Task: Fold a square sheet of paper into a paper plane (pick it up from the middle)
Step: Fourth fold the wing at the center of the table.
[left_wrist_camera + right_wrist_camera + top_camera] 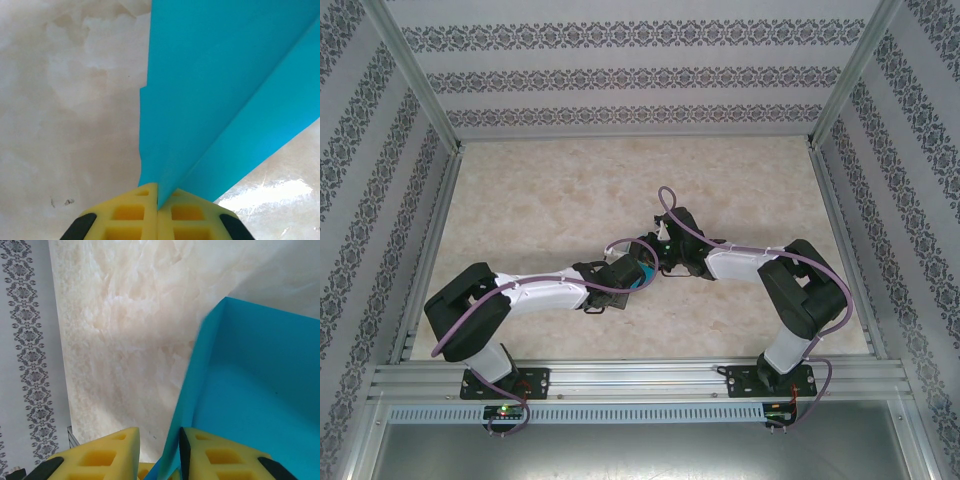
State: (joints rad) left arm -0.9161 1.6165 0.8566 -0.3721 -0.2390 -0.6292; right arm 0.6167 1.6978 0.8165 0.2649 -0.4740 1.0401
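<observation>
The top camera looks down over the table [550, 190] from afar. Both wrist cameras face the same paper [215, 90], very close.

Our left arm [545, 293] and right arm [745, 262] were white-sleeved with black joints, purple cables [455, 325] looping alongside; left gripper [158, 195] fingers [130, 215] were yellow foam with square pockets.

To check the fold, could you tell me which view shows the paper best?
The left wrist view: the paper shows large, its crease running into the shut left gripper. The right wrist view shows its edge passing between the parted fingers of the right gripper. The top view shows a small sliver between both grippers.
</observation>
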